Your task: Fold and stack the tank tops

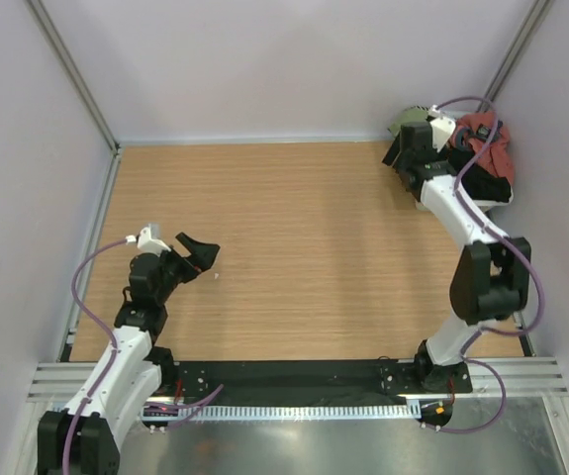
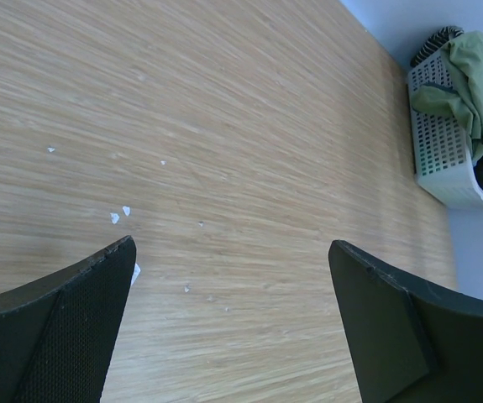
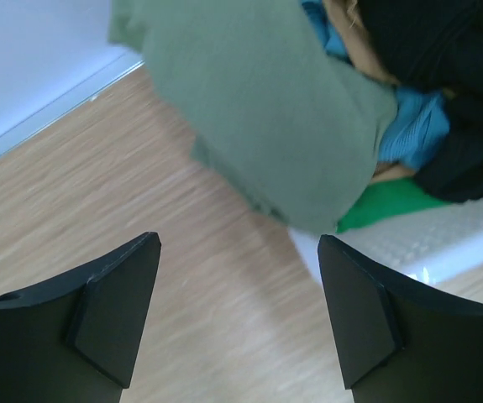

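The olive green tank top (image 3: pixel 266 109) hangs over the left rim of the white basket (image 3: pixel 451 239) at the table's far right corner. It also shows in the top view (image 1: pixel 410 119) and the left wrist view (image 2: pixel 469 71). Black cloth (image 3: pixel 447 59), possibly the black tank top, lies in the basket among other garments, and shows in the top view (image 1: pixel 487 188). My right gripper (image 3: pixel 237 243) is open and empty just in front of the green top's hanging edge (image 1: pixel 400 150). My left gripper (image 1: pixel 199 253) is open and empty over bare table at the left (image 2: pixel 233 252).
The basket (image 1: pixel 442 203) also holds red (image 1: pixel 482 134), teal (image 3: pixel 409 126) and bright green (image 3: pixel 384 206) garments. Walls close in the table at the back, left and right. Small white specks (image 2: pixel 119 214) lie on the wood below the left gripper.
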Controlling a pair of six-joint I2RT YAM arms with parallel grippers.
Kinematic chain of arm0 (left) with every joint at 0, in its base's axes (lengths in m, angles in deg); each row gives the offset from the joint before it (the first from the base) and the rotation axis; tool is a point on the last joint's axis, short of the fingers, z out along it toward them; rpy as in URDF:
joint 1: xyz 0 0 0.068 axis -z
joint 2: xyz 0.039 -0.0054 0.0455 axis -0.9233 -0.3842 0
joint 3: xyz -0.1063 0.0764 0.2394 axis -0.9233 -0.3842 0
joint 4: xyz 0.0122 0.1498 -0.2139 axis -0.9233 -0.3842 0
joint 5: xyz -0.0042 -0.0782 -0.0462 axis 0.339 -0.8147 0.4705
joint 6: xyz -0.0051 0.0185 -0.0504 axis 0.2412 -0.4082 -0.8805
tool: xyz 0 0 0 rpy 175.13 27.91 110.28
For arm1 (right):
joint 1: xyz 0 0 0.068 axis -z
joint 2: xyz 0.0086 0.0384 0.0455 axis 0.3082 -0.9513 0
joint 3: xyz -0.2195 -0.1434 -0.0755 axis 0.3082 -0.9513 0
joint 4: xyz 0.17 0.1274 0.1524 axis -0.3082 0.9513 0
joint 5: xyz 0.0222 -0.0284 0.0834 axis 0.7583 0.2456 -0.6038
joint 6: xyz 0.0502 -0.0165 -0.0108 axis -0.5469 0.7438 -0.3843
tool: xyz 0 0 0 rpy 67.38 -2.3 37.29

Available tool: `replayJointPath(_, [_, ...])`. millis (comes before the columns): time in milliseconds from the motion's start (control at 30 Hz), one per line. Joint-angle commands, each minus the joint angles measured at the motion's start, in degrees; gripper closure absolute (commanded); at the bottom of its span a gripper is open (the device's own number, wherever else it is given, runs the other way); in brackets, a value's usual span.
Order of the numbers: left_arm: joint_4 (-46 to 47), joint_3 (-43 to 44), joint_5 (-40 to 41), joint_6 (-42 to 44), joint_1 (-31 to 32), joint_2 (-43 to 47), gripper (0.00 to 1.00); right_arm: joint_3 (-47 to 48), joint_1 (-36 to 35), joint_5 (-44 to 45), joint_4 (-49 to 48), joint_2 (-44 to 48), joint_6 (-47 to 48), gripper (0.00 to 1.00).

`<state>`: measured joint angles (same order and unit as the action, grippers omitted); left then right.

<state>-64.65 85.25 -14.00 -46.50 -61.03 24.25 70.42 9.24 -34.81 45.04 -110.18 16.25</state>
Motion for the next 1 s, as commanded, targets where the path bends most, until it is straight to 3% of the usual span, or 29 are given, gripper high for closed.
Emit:
replayJointPath(0, [2.43, 1.01, -1.03, 1.2, 0.31, -0.42, 0.03, 12.41, 2.03, 5.53, 7.95, -9.25, 3.18, 0.18])
replayJointPath(133, [2.61, 0.92, -0.86, 1.2, 0.31, -0.51, 0.03, 23.74, 2.56, 6.94, 11.2, -20.67, 4.5, 0.15])
replayJointPath(233, [2.78, 0.84, -0.94, 1.2, 0.57, -1.04, 0.03, 28.42, 2.73, 8.26, 13.66, -24.82, 4.68, 0.24])
replayJointPath(267, [2.96, 0.92, -0.86, 1.2, 0.49, -1.21, 0.03, 30.7, 2.91, 8.26, 14.02, -26.66, 4.85, 0.31])
replayJointPath(300, [2.96, 1.01, -0.94, 1.2, 0.57, -1.48, 0.03, 31.5, 3.0, 8.43, 14.46, -27.02, 4.86, 0.5])
replayJointPath(333, [3.05, 1.01, -0.94, 1.2, 0.57, -1.65, 0.03, 31.86, 2.91, 8.87, 14.64, -27.2, 4.77, 0.61])
replayJointPath(433, [3.05, 1.19, -1.12, 1.12, 0.66, -2.09, 0.04, 28.54, 3.0, 11.24, 11.5, -23.35, 4.68, 0.91])
replayJointPath(567, [3.49, 1.1, -1.38, 0.94, 0.83, -2.09, 0.04, 21.5, 2.82, 12.73, 7.96, -15.09, 6.35, 0.92])
replayJointPath(700, [3.66, 1.1, -1.39, 0.85, 1.1, -2.27, 0.04, 20.96, 2.12, 12.84, 9.01, -7.19, 7.23, 0.92])
replayJointPath(767, [3.66, 1.19, -1.56, 0.85, 1.19, -2.27, 0.04, 19.48, 1.59, 7.77, 8.58, -4.28, 8.63, 0.97])
replayJointPath(867, [3.66, 1.19, -1.56, 0.85, 1.19, -2.1, 0.04, 16.93, -0.78, 2.21, 7.61, 1.61, 10.04, 0.97])
replayJointPath(967, [3.58, 1.19, -1.38, 0.94, 1.28, -2.09, 0.04, 17.79, -3.76, -9.28, 10.76, 3.99, 10.74, 0.97])
